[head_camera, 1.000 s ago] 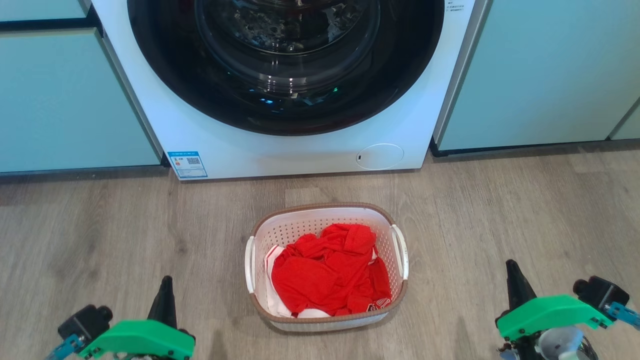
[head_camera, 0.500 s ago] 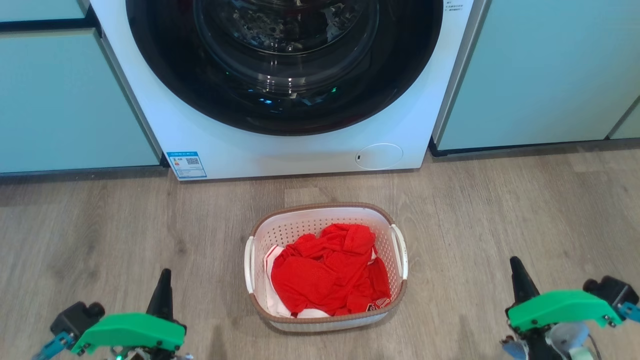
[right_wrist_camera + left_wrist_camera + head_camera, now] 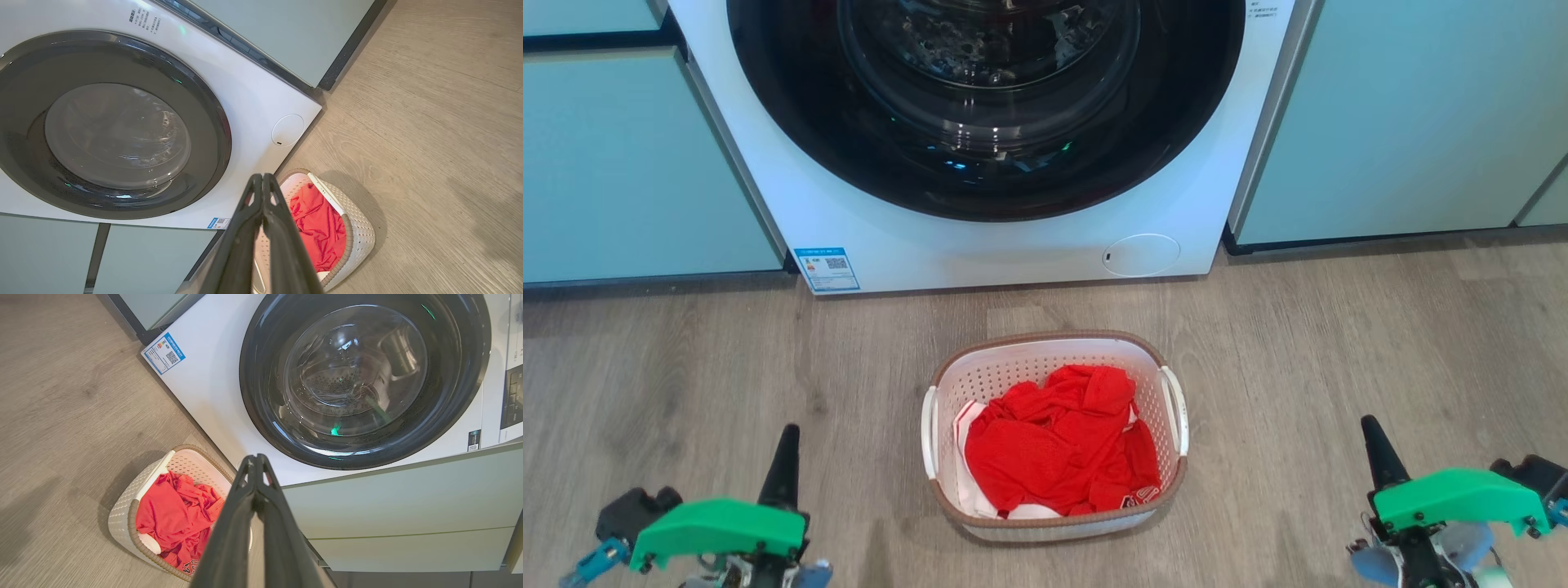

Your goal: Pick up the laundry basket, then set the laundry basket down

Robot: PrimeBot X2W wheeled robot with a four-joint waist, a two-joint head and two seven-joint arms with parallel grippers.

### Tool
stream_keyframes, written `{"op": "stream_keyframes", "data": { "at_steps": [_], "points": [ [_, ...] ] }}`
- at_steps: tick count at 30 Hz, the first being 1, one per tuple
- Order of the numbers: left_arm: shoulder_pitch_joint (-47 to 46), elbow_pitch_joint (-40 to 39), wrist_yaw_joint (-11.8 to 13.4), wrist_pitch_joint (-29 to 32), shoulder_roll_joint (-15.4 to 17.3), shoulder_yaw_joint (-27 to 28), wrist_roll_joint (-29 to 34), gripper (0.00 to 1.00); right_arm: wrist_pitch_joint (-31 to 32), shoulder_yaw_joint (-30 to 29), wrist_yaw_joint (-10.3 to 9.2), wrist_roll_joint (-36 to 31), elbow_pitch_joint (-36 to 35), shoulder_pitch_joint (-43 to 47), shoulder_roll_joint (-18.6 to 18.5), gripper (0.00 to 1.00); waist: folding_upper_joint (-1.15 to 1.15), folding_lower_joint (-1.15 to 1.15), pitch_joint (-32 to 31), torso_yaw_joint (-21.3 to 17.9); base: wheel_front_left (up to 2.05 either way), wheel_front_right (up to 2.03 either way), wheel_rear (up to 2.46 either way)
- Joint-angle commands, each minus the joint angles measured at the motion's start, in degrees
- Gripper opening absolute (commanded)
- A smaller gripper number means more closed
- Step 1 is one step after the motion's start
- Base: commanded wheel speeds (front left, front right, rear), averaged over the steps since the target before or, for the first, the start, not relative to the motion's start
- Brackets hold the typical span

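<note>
Basket: the laundry basket [image 3: 1013, 369] stands upright and level on the wood floor [image 3: 1339, 343], lower centre of the head view, just in front of the washing machine [image 3: 980, 253]. It rests on its own base and nothing bears it.
Contents: a red garment [image 3: 1062, 445] is heaped inside, below the brown rim, so I judge a level carry would keep it in.
Handles: the white side handles [image 3: 1176, 408] face frame left and frame right, each towards one of my grippers, which suits a two-sided hold.
Left gripper: my left gripper [image 3: 788, 431] is at the lower left of the head view, well apart from the basket, fingers pressed together on nothing.
Right gripper: my right gripper [image 3: 1370, 423] is at the lower right, likewise well apart, fingers pressed together and empty.
Stage: in my judgement, a grounded basket with both hands clear fits either the approach to a lift or the stand-off after setting down. This moment does not settle which.
Surroundings: pale green cabinets [image 3: 1405, 114] flank the machine.
</note>
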Motion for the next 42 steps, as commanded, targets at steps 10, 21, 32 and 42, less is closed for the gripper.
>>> {"op": "stream_keyframes", "data": {
  "at_steps": [10,21,32,42],
  "points": [
    [-5.0,-1.5,-1.7,2.2,1.0,3.1,-8.1,0.0,2.2,-0.5,-0.06,8.4,-2.5,-4.0,-1.1,0.0,0.0,0.0,0.0,-0.1,0.0,0.0,0.0],
    [-6.2,-1.3,-2.7,3.8,1.1,4.2,-14.4,0.0,3.9,-1.3,-0.07,14.9,-2.7,-4.6,-1.1,0.0,0.0,0.0,0.0,-0.2,0.0,0.0,0.0],
    [-7.6,-1.2,-3.8,5.7,1.1,5.4,-21.4,0.0,5.7,-2.3,-0.08,22.1,-2.9,-5.3,-1.2,0.0,0.0,0.0,0.0,-0.3,0.0,0.0,0.0],
    [-8.9,-1.0,-4.8,7.4,1.2,6.5,-27.7,0.0,7.4,-3.2,-0.09,28.5,-3.1,-5.9,-1.2,0.0,0.0,0.0,0.0,-0.4,0.0,0.0,0.0]
  ]
}}
